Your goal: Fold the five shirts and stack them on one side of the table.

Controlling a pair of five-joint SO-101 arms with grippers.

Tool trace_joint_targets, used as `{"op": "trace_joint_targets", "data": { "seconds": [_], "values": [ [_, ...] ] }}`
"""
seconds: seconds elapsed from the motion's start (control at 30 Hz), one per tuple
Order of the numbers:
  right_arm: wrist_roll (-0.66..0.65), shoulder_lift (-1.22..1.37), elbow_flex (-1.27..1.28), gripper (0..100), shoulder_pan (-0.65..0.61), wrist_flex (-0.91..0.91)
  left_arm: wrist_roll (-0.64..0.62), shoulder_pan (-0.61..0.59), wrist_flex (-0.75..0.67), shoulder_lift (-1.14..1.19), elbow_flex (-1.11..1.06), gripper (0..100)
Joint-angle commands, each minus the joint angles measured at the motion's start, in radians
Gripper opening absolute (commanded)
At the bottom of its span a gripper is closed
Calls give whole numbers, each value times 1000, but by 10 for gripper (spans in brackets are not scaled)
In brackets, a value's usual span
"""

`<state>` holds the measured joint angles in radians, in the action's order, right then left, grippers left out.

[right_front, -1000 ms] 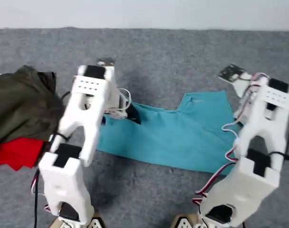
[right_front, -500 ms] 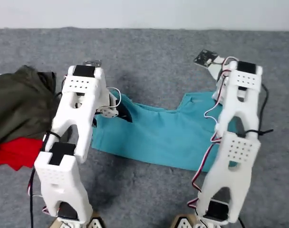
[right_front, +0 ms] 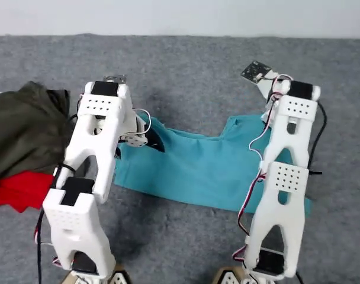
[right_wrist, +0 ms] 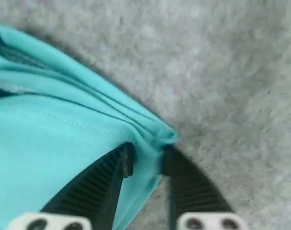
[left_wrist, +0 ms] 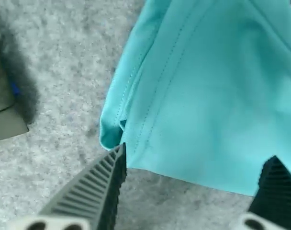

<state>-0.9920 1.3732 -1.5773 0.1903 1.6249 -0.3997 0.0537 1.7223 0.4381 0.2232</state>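
the teal shirt (right_front: 198,165) lies long from side to side. the left tool (left_wrist: 196,155) hangs wide open over its left end; the right tool (right_wrist: 146,151) pinches its right corner.

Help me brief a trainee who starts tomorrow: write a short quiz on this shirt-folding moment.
1. True or false: the left gripper hangs open over an edge of the teal shirt.
2. What lies on top of the red shirt? A) the olive shirt B) the teal shirt C) a towel
3. Fill in: the right gripper is at a ____ of the teal shirt.
Key: 1 true; 2 A; 3 corner.
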Motion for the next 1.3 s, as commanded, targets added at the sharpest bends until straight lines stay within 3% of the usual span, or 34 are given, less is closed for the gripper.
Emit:
{"op": "trace_joint_targets", "data": {
  "seconds": [0.0, 0.17, 0.43, 0.6, 1.27],
  "values": [
    [0, 4, -63, 22, -13, 10, -11, -5, 34, -60, 4, 405],
    [0, 10, -54, 66, -7, 10, -11, -6, 34, -58, 2, 405],
    [0, -12, -86, 9, -5, 24, -11, -5, 34, -51, 2, 405],
    [-2, -42, -103, 9, -7, 166, -11, -5, 34, -51, 2, 405],
    [0, -176, -75, 9, 73, 177, -11, -5, 29, -51, -143, 405]
  ]
}}
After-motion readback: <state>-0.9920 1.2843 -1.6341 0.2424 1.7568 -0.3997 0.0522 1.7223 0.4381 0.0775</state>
